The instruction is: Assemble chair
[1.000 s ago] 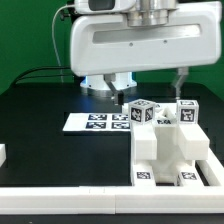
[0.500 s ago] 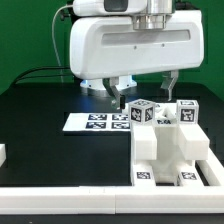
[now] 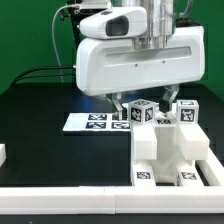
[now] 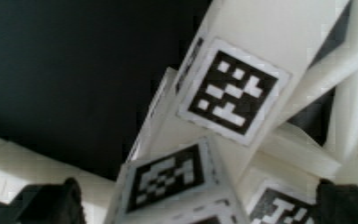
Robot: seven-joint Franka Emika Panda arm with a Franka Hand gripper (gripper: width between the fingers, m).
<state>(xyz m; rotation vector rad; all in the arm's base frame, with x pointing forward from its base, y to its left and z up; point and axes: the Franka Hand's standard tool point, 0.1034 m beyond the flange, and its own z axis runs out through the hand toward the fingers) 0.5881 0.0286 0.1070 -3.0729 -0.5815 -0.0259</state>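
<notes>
The chair's glossy white parts [image 3: 165,150] stand clustered at the exterior view's right, with black-and-white tags on their tops and fronts. My gripper [image 3: 146,101] hangs from the big white hand right above the cluster's back end. Its jaws stand wide, one finger [image 3: 121,103] on either side of a tagged upright part [image 3: 142,112]. In the wrist view the same tagged white parts [image 4: 229,90] fill the picture between my two dark fingertips [image 4: 51,205], and the gripper [image 4: 197,212] is open around them. No pad is seen pressing on a part.
The marker board [image 3: 93,122] lies flat on the black table left of the chair parts. A white rail [image 3: 70,200] runs along the table's front edge. A small white piece [image 3: 2,154] sits at the exterior view's left edge. Green backdrop behind.
The hand has come down and shifted slightly to the exterior view's left. Its fingers have come down from above the parts to either side of the tagged upright part.
</notes>
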